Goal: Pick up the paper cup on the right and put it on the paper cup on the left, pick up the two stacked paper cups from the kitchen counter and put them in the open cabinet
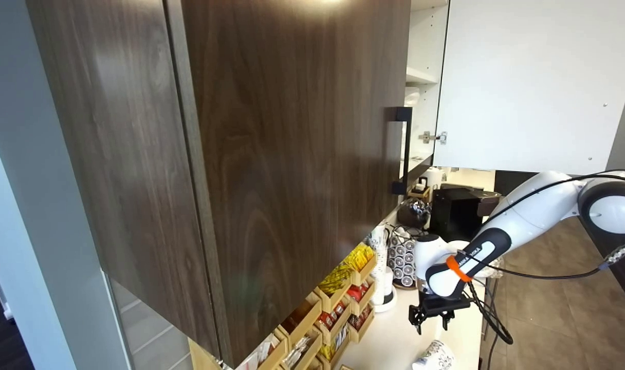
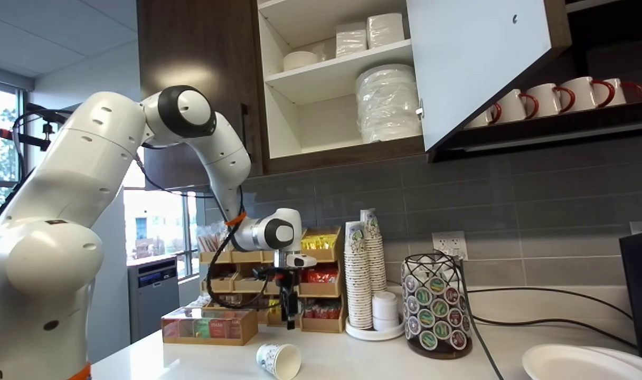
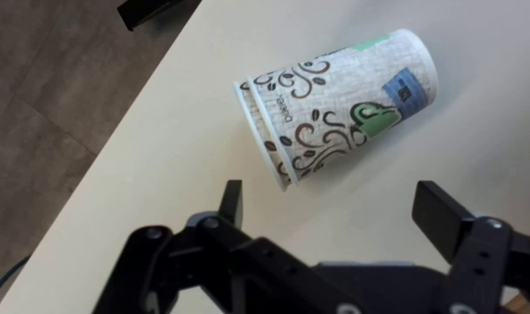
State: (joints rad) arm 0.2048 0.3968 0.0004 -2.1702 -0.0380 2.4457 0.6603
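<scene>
On the white desk point(image 3: 160, 174) we have our two paper cups point(image 3: 334, 109), nested one inside the other, lying on their side with both rims turned toward the desk's edge. And look at the claw point(image 3: 328, 203): we see its fingers point(image 3: 437, 220) spread wide as it hangs above the desk, near the cups but apart from them! Up in an exterior view we spot the open cabinet point(image 2: 326, 121), a plastic-wrapped white stack point(image 2: 387, 105) standing inside it. Below, along the wall point(image 2: 363, 187), we pick out the coffee pod rack point(image 2: 437, 303), near two tall piles of cups point(image 2: 358, 279).
</scene>
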